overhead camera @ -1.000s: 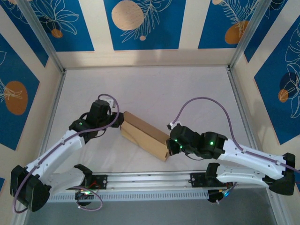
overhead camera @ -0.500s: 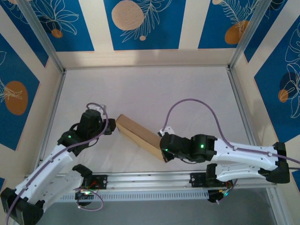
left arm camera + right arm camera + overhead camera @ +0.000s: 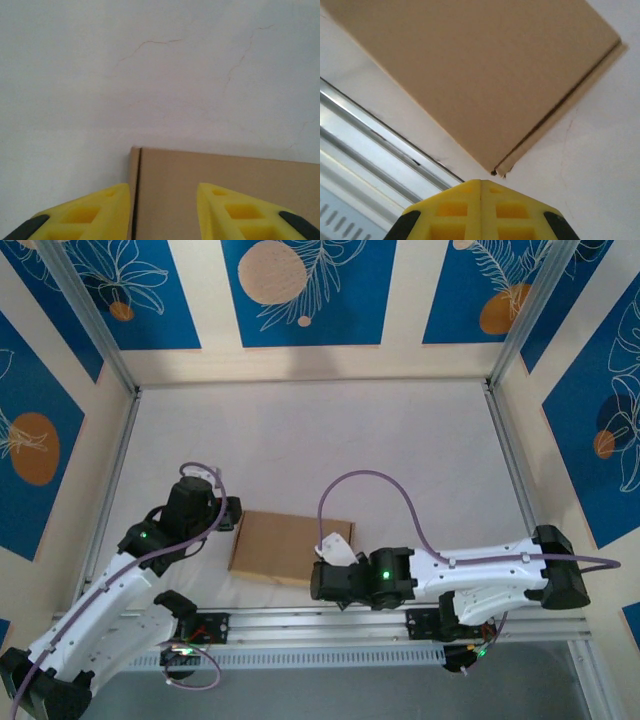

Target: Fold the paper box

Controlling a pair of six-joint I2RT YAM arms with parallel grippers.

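Paper box (image 3: pixel 290 545) lies flat on table (image 3: pixel 400 460), lower centre. Left jaws open at its left edge; right jaws closed beside its corner.

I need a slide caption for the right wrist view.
Right gripper, jaws shut, near a corner of the flat paper box.

We see our right gripper (image 3: pixel 481 184) with its yellow fingers pressed together, just beside a corner of the paper box (image 3: pixel 470 65). The box lies flat on the white table (image 3: pixel 600 150), with a metal rail (image 3: pixel 360 145) at lower left.
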